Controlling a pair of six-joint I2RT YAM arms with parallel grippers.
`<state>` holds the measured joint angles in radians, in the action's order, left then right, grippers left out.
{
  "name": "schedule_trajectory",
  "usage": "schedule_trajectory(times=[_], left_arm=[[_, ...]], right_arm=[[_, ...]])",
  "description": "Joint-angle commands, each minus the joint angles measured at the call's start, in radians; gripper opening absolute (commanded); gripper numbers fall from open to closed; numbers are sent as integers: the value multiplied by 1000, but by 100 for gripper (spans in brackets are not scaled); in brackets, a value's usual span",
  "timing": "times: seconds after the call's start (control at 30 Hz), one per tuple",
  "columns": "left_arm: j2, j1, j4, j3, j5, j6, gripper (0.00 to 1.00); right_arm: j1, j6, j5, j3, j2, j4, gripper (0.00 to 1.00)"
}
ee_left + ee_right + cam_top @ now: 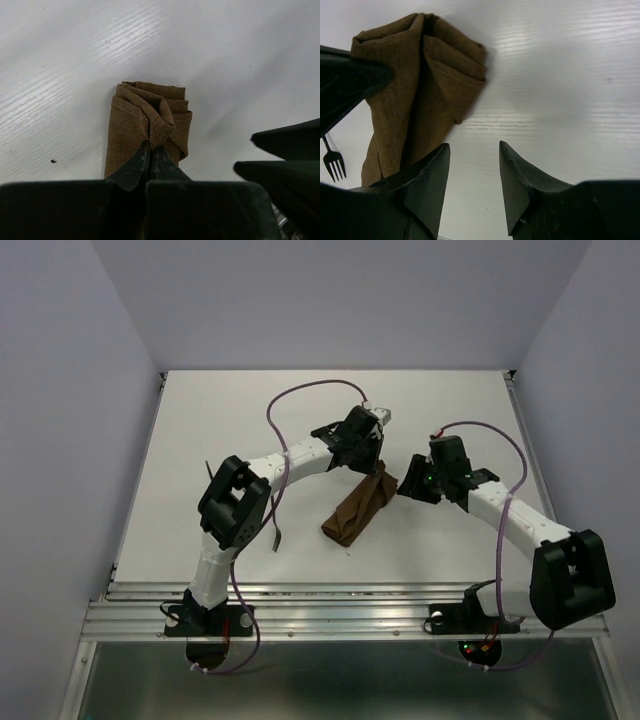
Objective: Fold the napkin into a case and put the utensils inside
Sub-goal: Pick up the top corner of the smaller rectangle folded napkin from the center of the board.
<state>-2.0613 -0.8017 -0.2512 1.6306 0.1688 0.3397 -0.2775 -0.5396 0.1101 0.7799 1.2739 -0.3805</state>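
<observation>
Top view: the napkin (pixel 362 508), folded into a narrow strip, lies in the middle of the desk (pixel 450 420). Its far end sits between the left end effector (pixel 368 458) and the right end effector (pixel 410 486).

Left wrist: the left end effector (pixel 151 159) is clenched on a raised fold at the napkin's end. The cloth looks soft and light and would likely slump, so pinch stacked edges rather than one ply.

Right wrist: the right end effector (pixel 474 150) is released, with nothing between its jaws. The napkin lies just left and beyond it, and a fork (pixel 334 162) lies farther left.

White table (pixel 200 430) enclosed by pale, perhaps lavender walls (pixel 60 390), evenly lit.
</observation>
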Motion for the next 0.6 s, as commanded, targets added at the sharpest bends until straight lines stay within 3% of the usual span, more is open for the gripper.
schedule_trajectory(times=[0.0, 0.57], left_arm=[[87, -2, 49, -12, 74, 15, 0], [86, 21, 52, -17, 98, 27, 0]], right_arm=[[-99, 24, -92, 88, 73, 31, 49], [-216, 76, -291, 277, 334, -9, 40]])
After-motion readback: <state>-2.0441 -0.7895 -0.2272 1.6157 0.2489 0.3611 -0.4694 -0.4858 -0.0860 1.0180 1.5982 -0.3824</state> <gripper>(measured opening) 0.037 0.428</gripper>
